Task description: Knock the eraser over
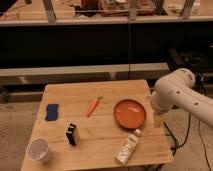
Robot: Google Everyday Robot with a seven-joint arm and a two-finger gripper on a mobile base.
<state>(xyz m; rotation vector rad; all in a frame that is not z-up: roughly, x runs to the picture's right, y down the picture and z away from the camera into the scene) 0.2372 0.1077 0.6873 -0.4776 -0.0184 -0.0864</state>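
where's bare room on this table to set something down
The table is bare along its far edge, behind the blue sponge, carrot and orange plate, and in front between eraser and white bottle. Crowded on the right: plate, bottle, and the end effector at that edge.

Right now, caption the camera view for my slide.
Eraser upright on the table; end effector hangs at the table's right edge, beyond the plate.
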